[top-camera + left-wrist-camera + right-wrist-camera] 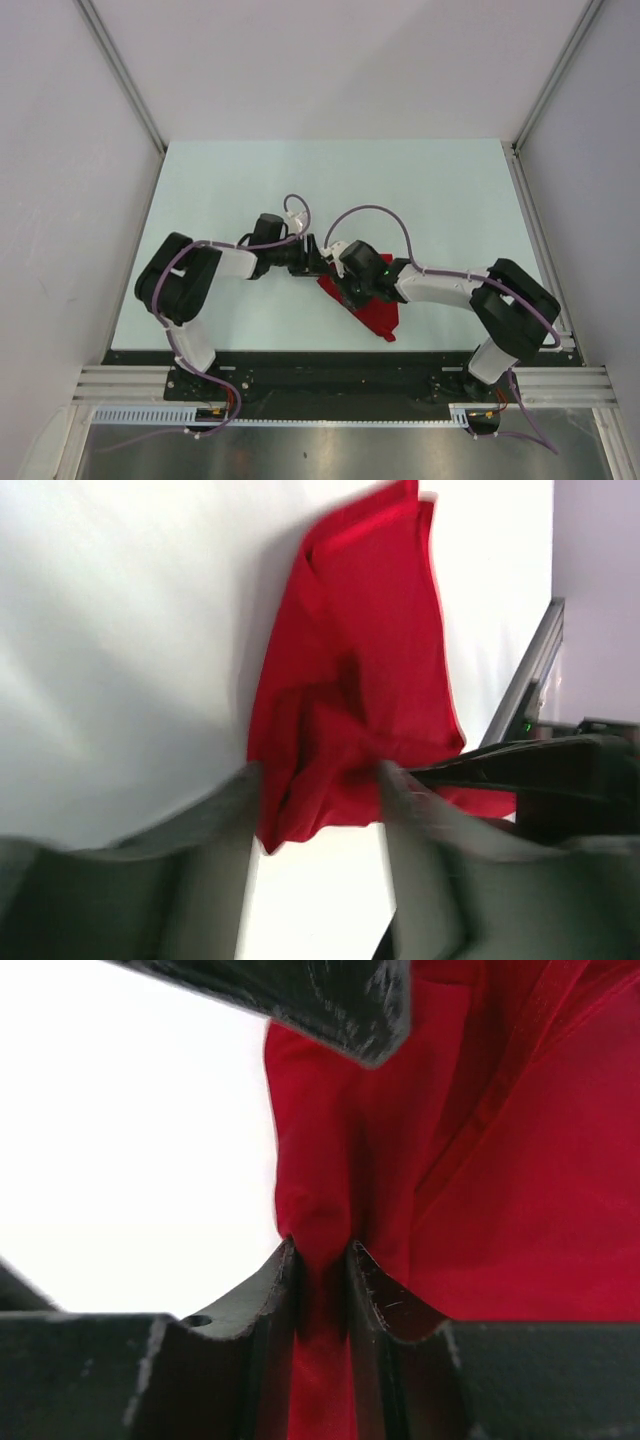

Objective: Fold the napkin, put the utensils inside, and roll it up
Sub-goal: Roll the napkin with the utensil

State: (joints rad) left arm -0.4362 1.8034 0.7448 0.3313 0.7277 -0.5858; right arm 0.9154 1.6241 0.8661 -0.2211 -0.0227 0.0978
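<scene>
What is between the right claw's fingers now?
A bunched fold of the red napkin lies there, pinched in the right claw. The right wrist view shows it close up.

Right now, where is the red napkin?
In the top view the red napkin lies near the front edge of the table, just right of centre, a fold pinched in the right hand.

1. A pale mint-green flat tabletop (400, 190) fills the middle.
2. A slanted aluminium frame post (120, 70) rises at its far left corner, and a matching second post (560, 70) at its far right.
3. Plain pale grey wall panels (340, 60) enclose the far, left and right sides.
4. A flat black mounting plate (330, 375) runs along the near edge.
5. A brushed grey metal sheet (330, 455) lies nearest.
</scene>
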